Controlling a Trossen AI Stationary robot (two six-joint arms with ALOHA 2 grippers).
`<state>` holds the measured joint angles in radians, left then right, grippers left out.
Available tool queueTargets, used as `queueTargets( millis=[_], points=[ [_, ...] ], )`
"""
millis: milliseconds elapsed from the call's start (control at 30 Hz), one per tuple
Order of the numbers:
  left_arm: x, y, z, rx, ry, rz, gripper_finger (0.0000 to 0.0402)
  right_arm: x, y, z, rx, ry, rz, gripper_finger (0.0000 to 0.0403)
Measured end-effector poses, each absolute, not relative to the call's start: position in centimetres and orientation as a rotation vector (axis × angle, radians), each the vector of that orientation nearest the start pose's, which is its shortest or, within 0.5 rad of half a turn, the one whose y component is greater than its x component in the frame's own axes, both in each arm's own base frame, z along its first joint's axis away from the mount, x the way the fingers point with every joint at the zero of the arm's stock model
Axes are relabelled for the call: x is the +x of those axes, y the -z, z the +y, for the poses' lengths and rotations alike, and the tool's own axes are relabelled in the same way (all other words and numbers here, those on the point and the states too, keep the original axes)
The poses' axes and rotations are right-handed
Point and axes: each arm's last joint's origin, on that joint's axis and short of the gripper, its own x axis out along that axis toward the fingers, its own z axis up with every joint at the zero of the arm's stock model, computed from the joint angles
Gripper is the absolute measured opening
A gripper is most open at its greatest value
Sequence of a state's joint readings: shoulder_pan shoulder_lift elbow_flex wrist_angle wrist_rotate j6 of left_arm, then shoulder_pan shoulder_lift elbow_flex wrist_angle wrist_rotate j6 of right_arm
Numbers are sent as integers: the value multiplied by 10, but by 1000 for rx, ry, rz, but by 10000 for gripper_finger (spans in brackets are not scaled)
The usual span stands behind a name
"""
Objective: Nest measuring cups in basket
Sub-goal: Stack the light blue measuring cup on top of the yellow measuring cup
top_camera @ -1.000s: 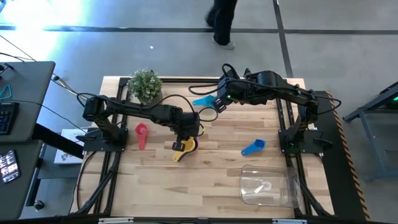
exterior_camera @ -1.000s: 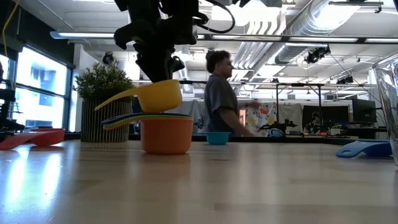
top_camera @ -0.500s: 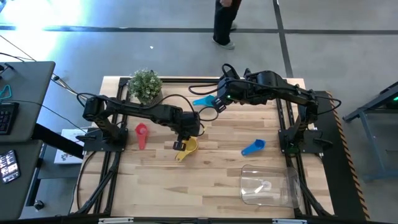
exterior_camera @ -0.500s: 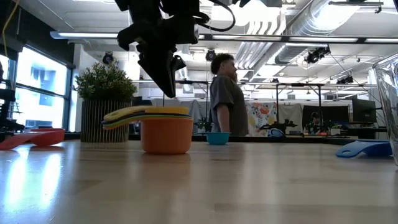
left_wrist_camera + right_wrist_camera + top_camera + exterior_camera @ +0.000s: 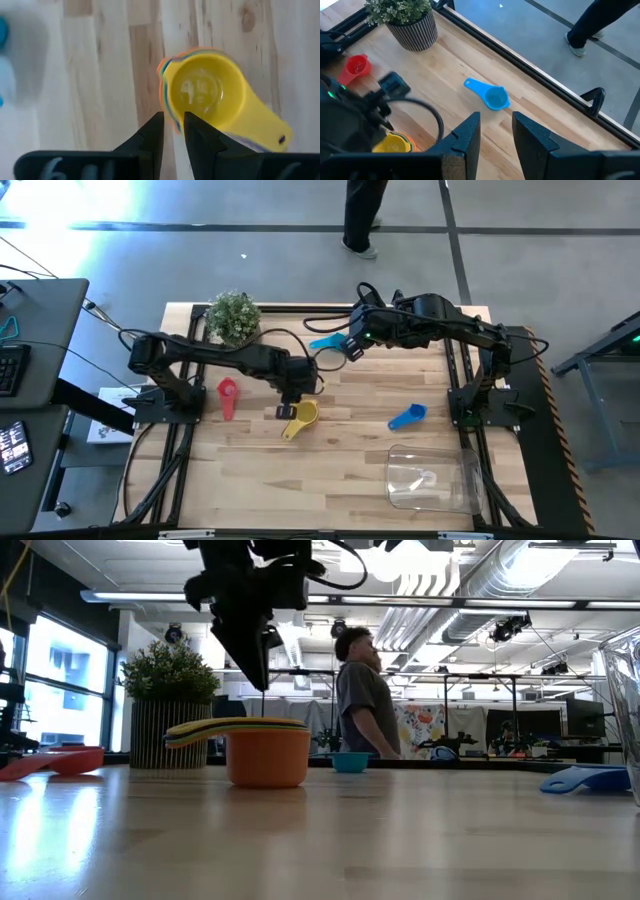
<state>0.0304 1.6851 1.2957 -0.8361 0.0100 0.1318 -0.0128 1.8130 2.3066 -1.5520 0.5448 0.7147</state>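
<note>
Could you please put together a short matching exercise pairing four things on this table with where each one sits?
Things:
1. yellow plastic measuring cup
2. red plastic measuring cup
3. clear plastic rectangular basket
4. potted green plant

Places:
A. at the table's far edge, left of centre
B. nested on top of the orange-based stack
C. near the table's front right corner
D. alone on the wood beside the left arm's base

Pairs: 1-B, 2-D, 3-C, 4-A

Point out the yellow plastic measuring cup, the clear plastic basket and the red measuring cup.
yellow plastic measuring cup (image 5: 202,92), left wrist view, inside of bowl.
clear plastic basket (image 5: 402,456), high view, upper left rim.
red measuring cup (image 5: 227,390), high view, bowl.
</note>
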Motion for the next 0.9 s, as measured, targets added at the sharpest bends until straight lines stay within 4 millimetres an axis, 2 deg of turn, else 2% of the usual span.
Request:
queueTargets(
  millis=[233, 367, 533, 900],
  points=[
    [306, -269, 21, -17, -31, 1201, 65, 316, -448, -21, 349, 843, 792, 103],
    [289, -289, 26, -48, -64, 1160, 65, 315, -448, -30, 343, 862, 797, 103],
    [268, -312, 33, -70, -109, 1094, 63, 312, -448, -52, 359, 866, 829, 103],
    [221, -352, 39, -147, -211, 940, 63, 305, -449, -118, 399, 672, 871, 103]
  ],
)
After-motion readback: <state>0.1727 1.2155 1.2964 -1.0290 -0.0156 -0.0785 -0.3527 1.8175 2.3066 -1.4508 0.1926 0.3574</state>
